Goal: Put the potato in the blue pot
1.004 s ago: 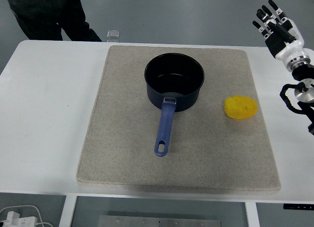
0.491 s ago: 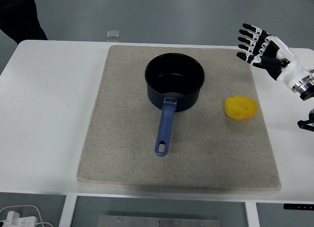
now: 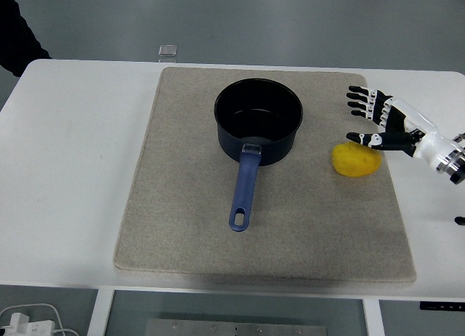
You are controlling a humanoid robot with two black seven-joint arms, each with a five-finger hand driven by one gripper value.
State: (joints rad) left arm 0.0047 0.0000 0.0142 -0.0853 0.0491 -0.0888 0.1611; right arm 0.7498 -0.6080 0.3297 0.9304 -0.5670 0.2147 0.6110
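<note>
Currently my right hand (image 3: 378,121) hovers with fingers spread and holding nothing, just beyond the potato (image 3: 357,159), thumb close over its far edge. Potato lies on the grey mat (image 3: 182,227), right of the blue pot (image 3: 258,129) and near the mat's right edge. Judged firm, rounded, light, possibly prone to rolling; best taken across its middle from above. Pot stands upright, mouth open, handle (image 3: 244,189) pointing toward the near edge, clear of the direct path. Open mat lies between potato and pot; the worktop (image 3: 65,169) offers ample room. Left hand not visible.
</note>
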